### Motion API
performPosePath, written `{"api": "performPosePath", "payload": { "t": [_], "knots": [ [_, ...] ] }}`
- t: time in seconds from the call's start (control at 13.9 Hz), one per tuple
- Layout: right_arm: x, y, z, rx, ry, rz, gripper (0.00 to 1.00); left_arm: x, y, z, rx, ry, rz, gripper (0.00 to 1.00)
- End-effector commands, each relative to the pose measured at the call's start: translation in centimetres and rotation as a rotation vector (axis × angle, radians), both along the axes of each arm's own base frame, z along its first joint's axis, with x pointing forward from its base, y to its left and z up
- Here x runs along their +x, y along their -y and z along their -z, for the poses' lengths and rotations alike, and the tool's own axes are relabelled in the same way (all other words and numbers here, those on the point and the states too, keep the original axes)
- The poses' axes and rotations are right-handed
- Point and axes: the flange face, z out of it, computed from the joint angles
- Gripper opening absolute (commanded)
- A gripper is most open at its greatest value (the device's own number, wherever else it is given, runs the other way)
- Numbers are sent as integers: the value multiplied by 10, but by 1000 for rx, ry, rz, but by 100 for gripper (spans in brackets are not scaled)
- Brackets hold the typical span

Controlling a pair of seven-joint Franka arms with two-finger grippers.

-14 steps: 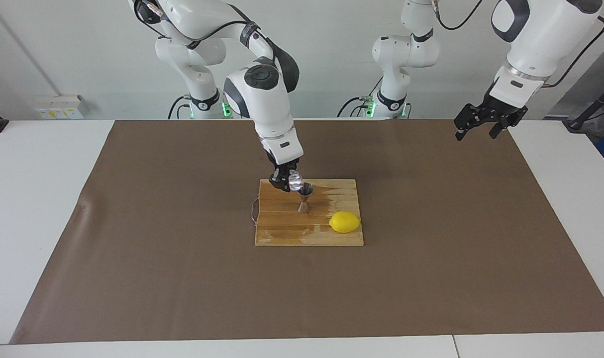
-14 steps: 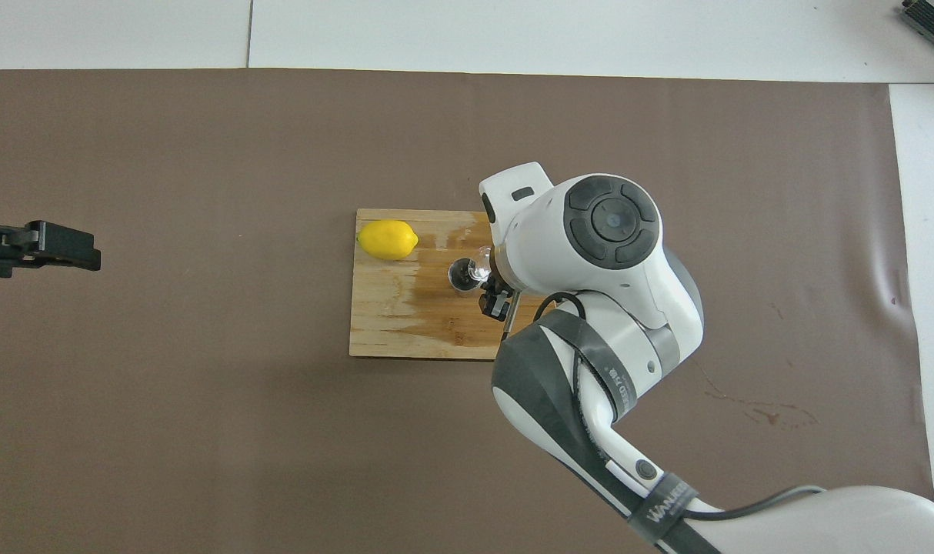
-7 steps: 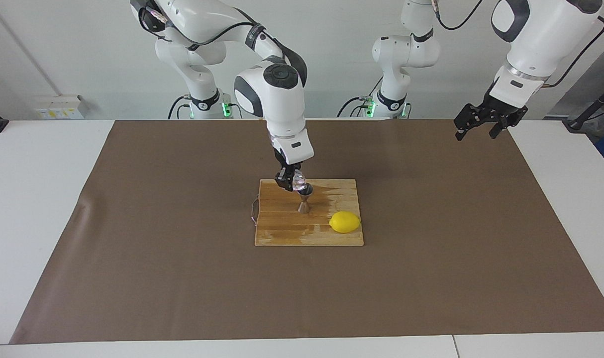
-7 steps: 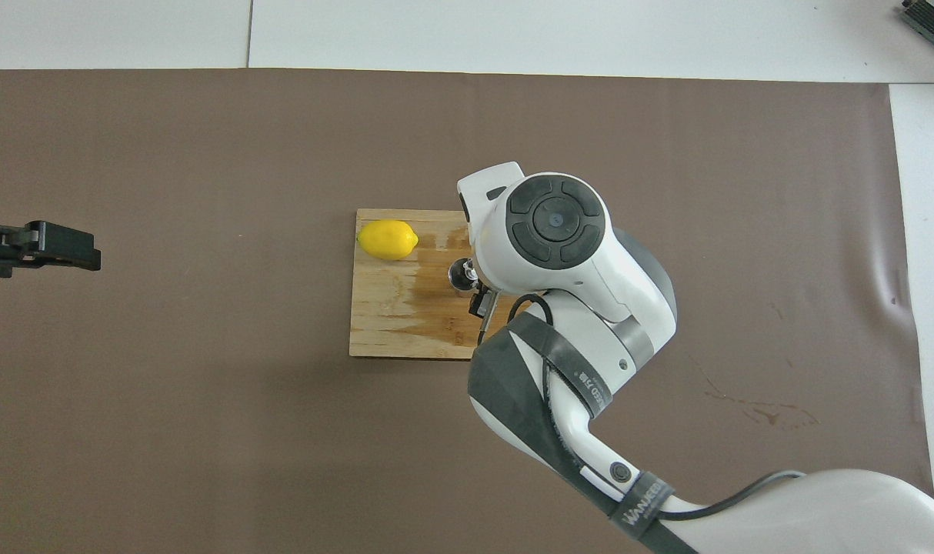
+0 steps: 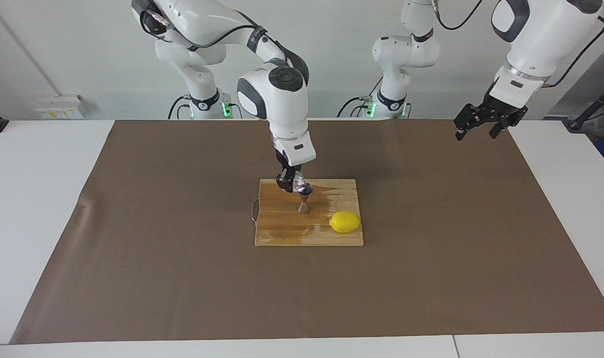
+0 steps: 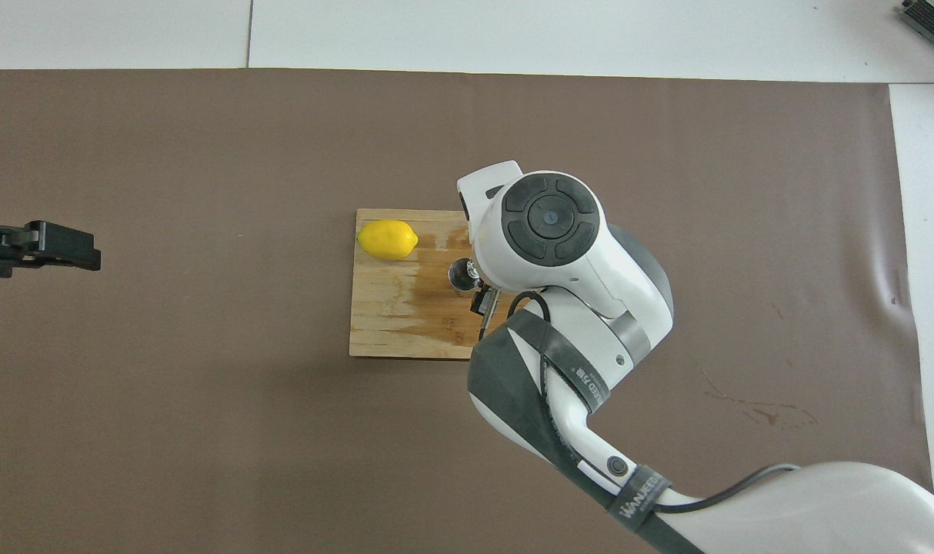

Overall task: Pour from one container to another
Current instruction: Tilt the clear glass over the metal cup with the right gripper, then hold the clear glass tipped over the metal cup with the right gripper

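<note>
Brown mat covers one table. Right gripper clenches one tilted glass cup directly over one steel jigger, standing on one wooden board with one lemon. Left gripper waits, released, well apart.

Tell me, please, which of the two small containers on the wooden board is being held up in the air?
The clear glass cup. The right gripper holds it tipped over the steel jigger, which stands upright on the board beside the lemon.
</note>
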Motion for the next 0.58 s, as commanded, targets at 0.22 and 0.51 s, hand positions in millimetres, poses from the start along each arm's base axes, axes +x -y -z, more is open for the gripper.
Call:
{"api": "performPosePath", "payload": {
  "t": [0.22, 0.51],
  "knots": [
    [3, -11, -3, -41, 2, 11, 10, -8, -2, 0, 18, -7, -10, 100],
    [0, -17, -7, -50, 4, 14, 10, -8, -2, 0, 18, -7, -10, 100]
  ]
}}
